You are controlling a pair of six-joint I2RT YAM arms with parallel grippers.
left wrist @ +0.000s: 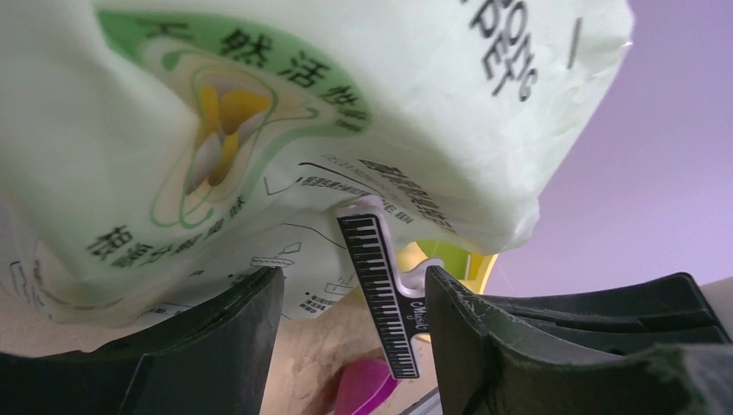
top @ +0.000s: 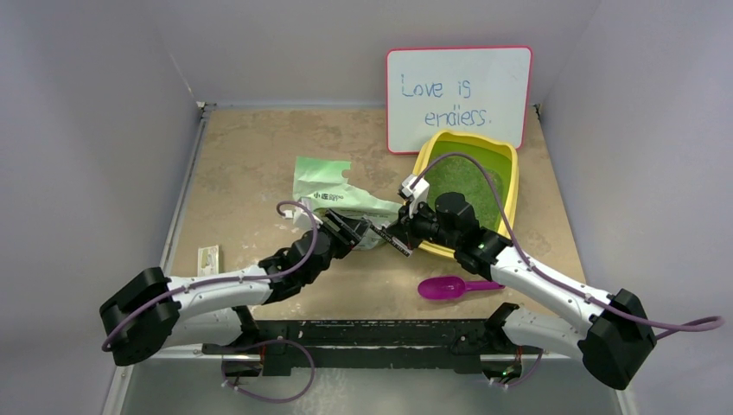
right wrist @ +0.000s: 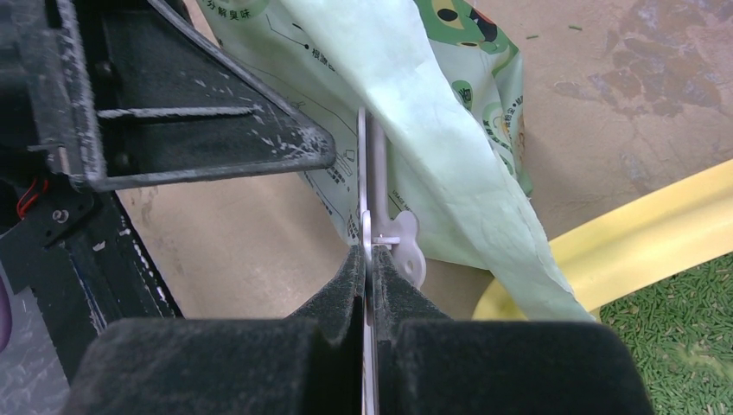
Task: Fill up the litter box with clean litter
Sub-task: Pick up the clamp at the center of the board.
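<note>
Right gripper (right wrist: 370, 257) is pinching the piano-key clip (left wrist: 385, 294) on the bag (left wrist: 259, 112); left gripper (left wrist: 354, 290) is straddling it, jaws apart; litter box (top: 513, 186) is sitting just right.

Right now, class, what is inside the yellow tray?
Green litter covers the floor of the tray, as far as it shows. The right arm hides its near left corner, so what lies there cannot be seen.

This is a robot laboratory cell: plain pale lilac walls (top: 95, 112) close in a beige stone-patterned tabletop (top: 251, 164), and white-and-black robot arms (top: 216, 290) are bolted on a black metal rail (top: 363, 333) at its near edge.
</note>
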